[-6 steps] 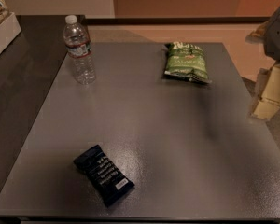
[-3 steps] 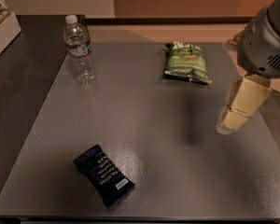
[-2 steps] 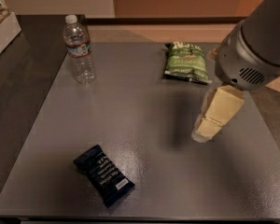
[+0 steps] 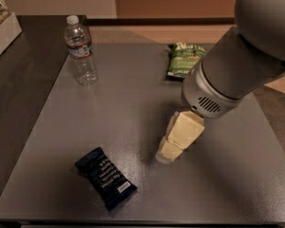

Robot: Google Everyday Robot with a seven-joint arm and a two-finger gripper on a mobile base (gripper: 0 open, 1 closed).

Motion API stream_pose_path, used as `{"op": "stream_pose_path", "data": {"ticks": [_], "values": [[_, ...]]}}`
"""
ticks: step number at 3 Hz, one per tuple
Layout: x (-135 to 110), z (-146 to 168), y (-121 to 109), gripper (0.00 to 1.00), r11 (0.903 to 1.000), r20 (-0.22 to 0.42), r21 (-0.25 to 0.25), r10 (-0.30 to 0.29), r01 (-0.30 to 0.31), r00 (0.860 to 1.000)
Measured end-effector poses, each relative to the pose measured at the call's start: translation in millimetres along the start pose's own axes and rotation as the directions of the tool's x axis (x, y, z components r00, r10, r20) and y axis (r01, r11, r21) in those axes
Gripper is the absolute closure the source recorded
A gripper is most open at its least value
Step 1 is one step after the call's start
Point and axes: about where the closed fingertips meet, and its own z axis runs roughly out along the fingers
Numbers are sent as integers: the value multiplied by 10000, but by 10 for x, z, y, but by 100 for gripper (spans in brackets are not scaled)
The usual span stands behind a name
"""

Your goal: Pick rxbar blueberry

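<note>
The rxbar blueberry [image 4: 105, 177] is a flat dark navy bar with rows of white text. It lies flat and diagonal on the grey table [image 4: 109, 113] near the front left. My cream-coloured gripper [image 4: 164, 156] is at the end of the grey wrist, hanging over the table's middle. It is to the right of the bar and a little behind it, apart from it. My big grey arm comes in from the upper right.
A clear water bottle [image 4: 80, 51] stands upright at the back left. A green chip bag [image 4: 183, 59] lies at the back, partly hidden by my arm. A white box [image 4: 2, 25] sits at the far left edge on a darker counter.
My arm has swung in from the right edge towards the table's middle and lower, nearer the bar. The bar, bottle and bag have not moved.
</note>
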Motion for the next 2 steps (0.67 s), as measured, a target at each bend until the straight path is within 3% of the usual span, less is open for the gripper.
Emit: {"op": "stream_pose_path", "data": {"ticks": [2], "values": [[-276, 443, 408, 0, 9959, 634, -727, -496, 542, 9968]]}}
